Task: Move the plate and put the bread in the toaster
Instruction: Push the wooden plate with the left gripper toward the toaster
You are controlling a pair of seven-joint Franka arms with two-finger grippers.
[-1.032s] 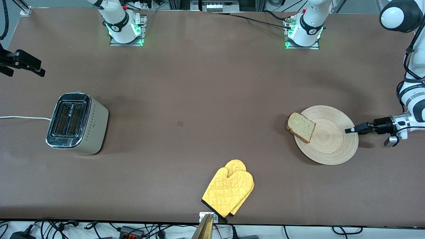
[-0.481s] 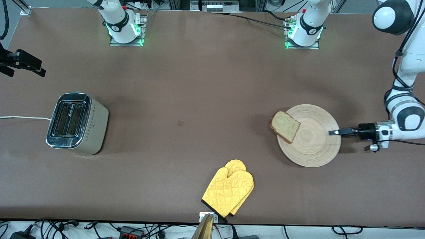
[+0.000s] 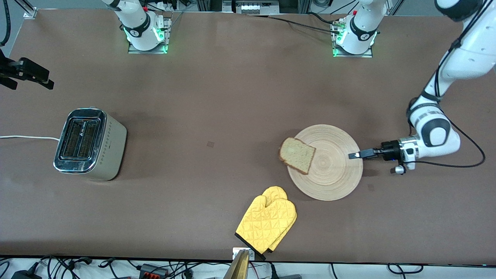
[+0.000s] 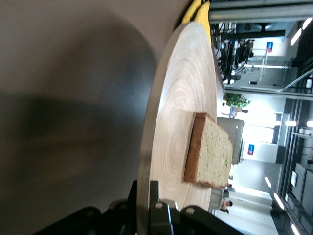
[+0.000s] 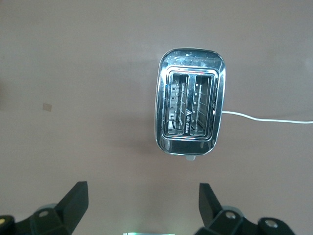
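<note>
Front view: bread [image 3: 297, 155] — brown crust, speckled crumb — overhangs plate [image 3: 329, 170] rim.

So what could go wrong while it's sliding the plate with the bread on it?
The bread sticks out over the plate's rim on the toaster's side, so a jerk might tip it onto the table. The left gripper pinches only the plate's edge, so the plate might slip or twist. The yellow oven mitt lies close to the plate and might get bumped.

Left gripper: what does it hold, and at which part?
The left gripper holds the wooden plate by its rim, at the edge toward the left arm's end.
</note>
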